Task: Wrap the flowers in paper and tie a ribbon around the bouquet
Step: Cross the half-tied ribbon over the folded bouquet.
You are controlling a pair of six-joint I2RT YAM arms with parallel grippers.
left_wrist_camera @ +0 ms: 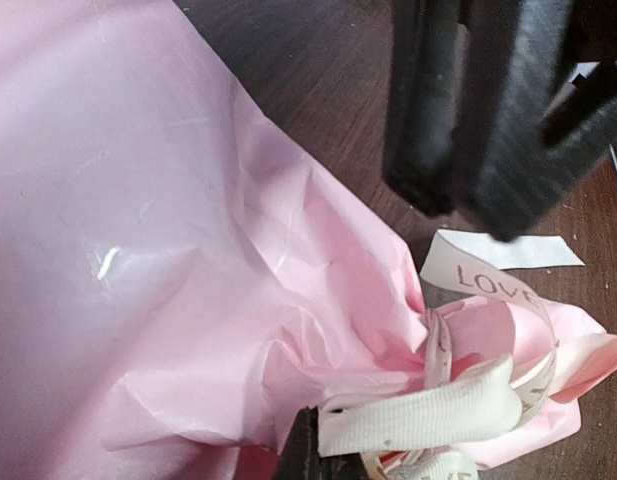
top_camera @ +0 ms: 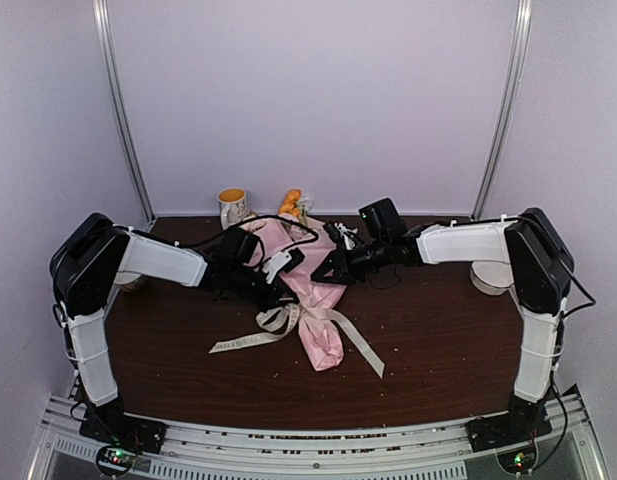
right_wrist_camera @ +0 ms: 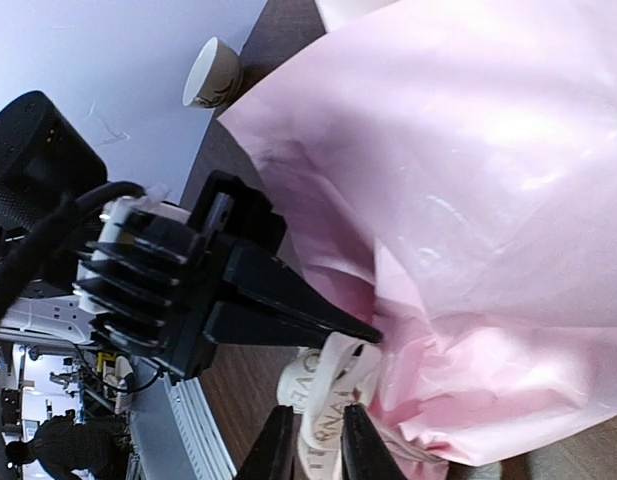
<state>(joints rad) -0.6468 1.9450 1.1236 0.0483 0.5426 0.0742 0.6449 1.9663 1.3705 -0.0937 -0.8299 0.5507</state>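
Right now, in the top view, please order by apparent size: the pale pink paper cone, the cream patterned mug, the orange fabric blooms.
1. Pale pink paper cone
2. Cream patterned mug
3. Orange fabric blooms; close to the mug and partly hidden, so this is unsure

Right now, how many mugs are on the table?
1. The mug stands at the table's far edge, left of the bouquet's orange blooms. A pale round thing partly hidden by the right arm is too hidden to identify.
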